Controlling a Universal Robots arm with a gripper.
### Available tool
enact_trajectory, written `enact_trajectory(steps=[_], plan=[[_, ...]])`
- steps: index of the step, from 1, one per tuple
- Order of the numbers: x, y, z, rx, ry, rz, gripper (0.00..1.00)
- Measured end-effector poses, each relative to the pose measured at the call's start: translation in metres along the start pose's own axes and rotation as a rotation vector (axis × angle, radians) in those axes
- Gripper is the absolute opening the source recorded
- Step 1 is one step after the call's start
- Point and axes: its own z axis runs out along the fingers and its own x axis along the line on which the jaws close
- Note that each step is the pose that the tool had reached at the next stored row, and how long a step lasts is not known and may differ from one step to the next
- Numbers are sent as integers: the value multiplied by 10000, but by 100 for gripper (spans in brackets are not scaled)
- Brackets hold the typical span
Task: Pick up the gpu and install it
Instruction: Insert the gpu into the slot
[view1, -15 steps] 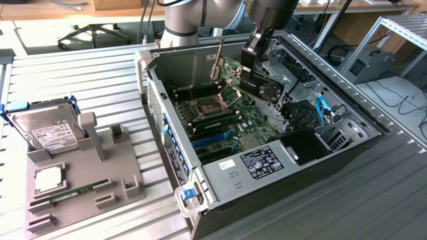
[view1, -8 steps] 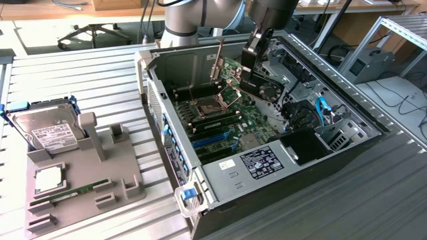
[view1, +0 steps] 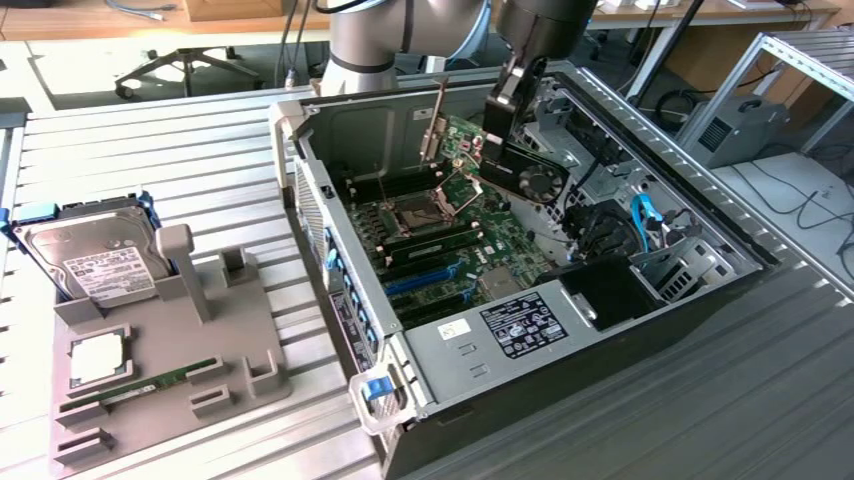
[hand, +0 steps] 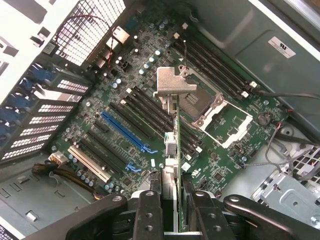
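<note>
The gpu hangs on edge inside the open computer case, above the green motherboard. Its round fan faces the exterior view's right and its silver end bracket points toward the case's rear wall. My gripper comes down from above and is shut on the card's top edge. In the wrist view the gpu runs edge-on between my two black fingers, with the bracket at its far end. It hovers over the motherboard, near the long blue slot, and touches no slot.
The case walls close in around the board. A blue cable and drive cages sit toward the exterior view's right. Outside the case, a grey holder carries a hard drive, a chip and a memory stick.
</note>
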Motion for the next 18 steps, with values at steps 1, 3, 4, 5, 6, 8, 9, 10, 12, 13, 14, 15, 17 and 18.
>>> enact_trajectory(steps=[1,3,4,5,6,8,9,10,12,13,14,15,17,18], plan=[[0,0,0,1,0,-17,27],[0,0,0,2,1,-55,27],[0,0,0,3,1,-75,27],[0,0,0,5,2,-93,27],[0,0,0,6,2,-119,27],[0,0,0,7,3,-157,27],[0,0,0,8,3,-176,27],[0,0,0,9,3,-192,27],[0,0,0,11,4,-227,27],[0,0,0,12,4,-256,27],[0,0,0,12,4,-269,27],[0,0,0,14,5,-287,27],[0,0,0,15,5,-324,27],[0,0,0,17,6,-345,27]])
